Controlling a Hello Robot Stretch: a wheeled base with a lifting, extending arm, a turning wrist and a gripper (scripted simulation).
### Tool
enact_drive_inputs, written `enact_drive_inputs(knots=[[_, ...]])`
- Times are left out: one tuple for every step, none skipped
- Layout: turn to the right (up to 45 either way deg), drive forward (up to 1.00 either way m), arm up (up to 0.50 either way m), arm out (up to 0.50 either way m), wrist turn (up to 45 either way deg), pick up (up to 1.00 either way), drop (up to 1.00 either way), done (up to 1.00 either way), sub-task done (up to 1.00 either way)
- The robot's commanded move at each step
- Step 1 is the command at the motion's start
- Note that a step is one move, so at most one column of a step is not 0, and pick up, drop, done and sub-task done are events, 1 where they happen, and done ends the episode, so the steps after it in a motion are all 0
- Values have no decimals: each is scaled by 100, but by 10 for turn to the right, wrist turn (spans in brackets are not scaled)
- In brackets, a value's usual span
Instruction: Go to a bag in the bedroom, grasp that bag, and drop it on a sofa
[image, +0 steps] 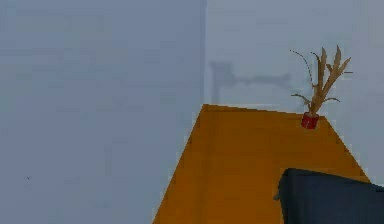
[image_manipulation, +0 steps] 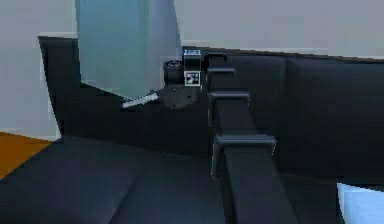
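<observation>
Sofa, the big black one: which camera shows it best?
The arm side view: the sofa stretches across it, back and seat. The forward view has a dark corner at its bottom right, probably the sofa's end.

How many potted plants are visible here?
1. A dry plant in a red pot stands at the orange surface's far right corner, forward view. Others may be hidden.

Soft, even light washes the pale wall (image: 100, 90); a grey shadow falls at two o'clock, left of the potted plant (image: 322, 88). The black sofa (image_manipulation: 330, 110) reads dim.
</observation>
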Motion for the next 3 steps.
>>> enact_drive_inputs(knots=[[0, 0, 0, 0, 450, 0, 0, 0, 0], [0, 0, -40, 0, 0, 0, 0, 0, 0], [0, 0, -50, 0, 0, 0, 0, 0, 0]])
